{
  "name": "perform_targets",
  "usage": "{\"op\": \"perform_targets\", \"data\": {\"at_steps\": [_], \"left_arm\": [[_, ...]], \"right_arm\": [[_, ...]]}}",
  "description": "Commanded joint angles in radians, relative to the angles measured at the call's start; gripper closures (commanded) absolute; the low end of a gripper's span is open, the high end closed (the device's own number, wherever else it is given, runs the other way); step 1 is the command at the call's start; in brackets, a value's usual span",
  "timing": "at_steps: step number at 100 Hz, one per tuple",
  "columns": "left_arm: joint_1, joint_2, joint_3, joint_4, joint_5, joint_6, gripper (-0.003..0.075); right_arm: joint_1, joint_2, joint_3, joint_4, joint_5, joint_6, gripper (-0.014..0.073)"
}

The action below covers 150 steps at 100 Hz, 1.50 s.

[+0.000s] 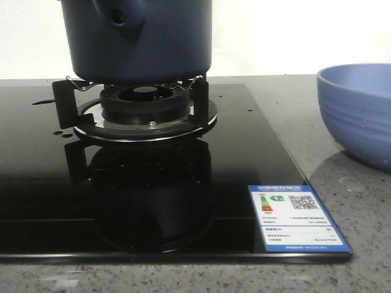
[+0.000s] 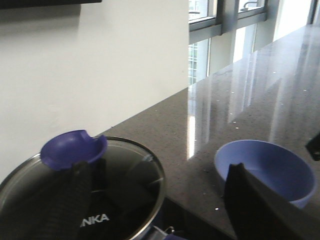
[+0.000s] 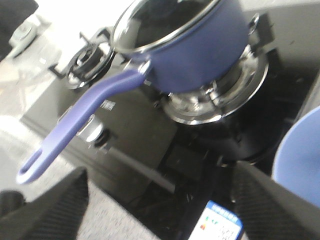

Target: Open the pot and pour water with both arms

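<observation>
Clearly the pot [image 3: 200, 55] sits on the burner [image 1: 146, 113], glass lid [image 2: 120, 185] on. Its long handle [image 3: 80, 122] juts toward the right pincer [image 3: 160, 210], whose jaws gape empty. The left pincer [image 2: 160, 200], wide open, has the lid's knob [image 2: 74, 149] just beyond one finger. Water makes it heavy; the glass lid is fragile, so lift by the knob.

Light source: daylight through the windows [image 2: 227, 15], bright, streaking glare along the countertop [image 2: 260, 90].
Front view: dim foreground; glossy hob glass [image 1: 153, 201] mirrors the burner.
Right wrist view: motion-blurred, soft throughout; upper corner overexposed.
</observation>
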Motion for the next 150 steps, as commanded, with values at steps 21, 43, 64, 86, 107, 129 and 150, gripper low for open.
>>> {"op": "perform_targets", "data": {"at_steps": [21,43,64,86,107,129,150], "left_arm": [[0.023,0.171,-0.127,-0.075,-0.069,0.070,0.0226],[0.106,0.291,-0.193,-0.163,0.054,0.099,0.0224],[0.113,0.360,-0.213,-0.179,0.114,0.185,0.0180],[0.113,0.402,-0.213,-0.250,0.103,0.256,0.0163],[0.113,0.446,-0.213,-0.378,0.106,0.355,0.0164],[0.113,0.492,-0.213,-0.421,0.130,0.385,0.0164],[0.110,0.522,-0.254,-0.430,0.152,0.396,0.0165]], "right_arm": [[0.000,-0.003,-0.035,0.068,-0.054,-0.019,0.0030],[0.000,-0.003,-0.035,0.068,-0.056,-0.019,0.0030],[0.000,-0.003,-0.035,0.068,-0.061,-0.019,0.0030],[0.000,-0.003,-0.035,0.068,-0.080,-0.019,0.0030],[0.000,-0.003,-0.035,0.070,-0.087,-0.019,0.0030],[0.000,-0.003,-0.035,0.076,-0.089,-0.019,0.0030],[0.000,-0.003,-0.035,0.076,-0.089,-0.019,0.0030]]}}
